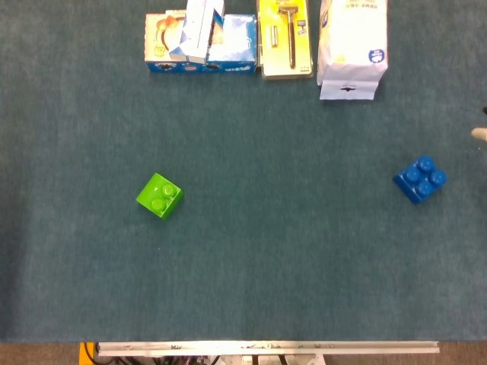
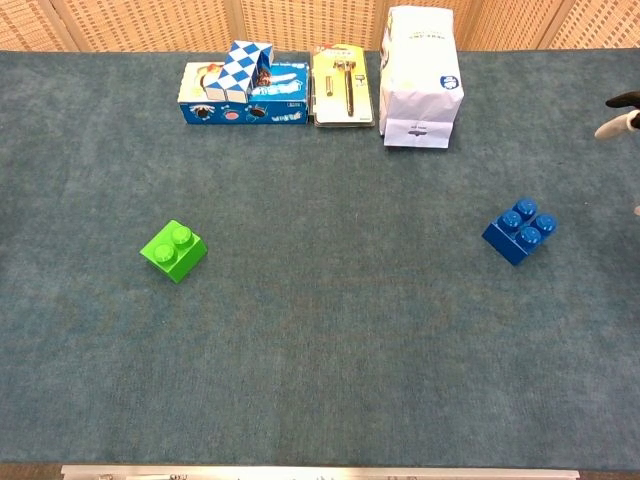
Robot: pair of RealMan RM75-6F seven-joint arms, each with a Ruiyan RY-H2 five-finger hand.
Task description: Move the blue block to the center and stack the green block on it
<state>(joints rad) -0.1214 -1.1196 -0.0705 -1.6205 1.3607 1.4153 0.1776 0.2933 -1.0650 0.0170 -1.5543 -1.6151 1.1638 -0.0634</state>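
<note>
Blue studded plastic block (image 2: 519, 230) right, green studded plastic block (image 2: 174, 250) left, on teal felt table (image 2: 330, 330). Right hand (image 2: 622, 115) at right edge; grasp state indeterminate.

Blue block (image 2: 519, 230), green block (image 2: 174, 250), teal table (image 2: 330, 330), blue-and-white checkered box (image 2: 243, 64), white bag (image 2: 421, 78).

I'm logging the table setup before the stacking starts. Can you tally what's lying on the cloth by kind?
Building blocks: 2, the green block and the blue block
Boxes: 2, the blue box and the checkered box on top of it
Razor packs: 1, the yellow razor pack
Bags: 1, the white bag
Total: 6
</note>
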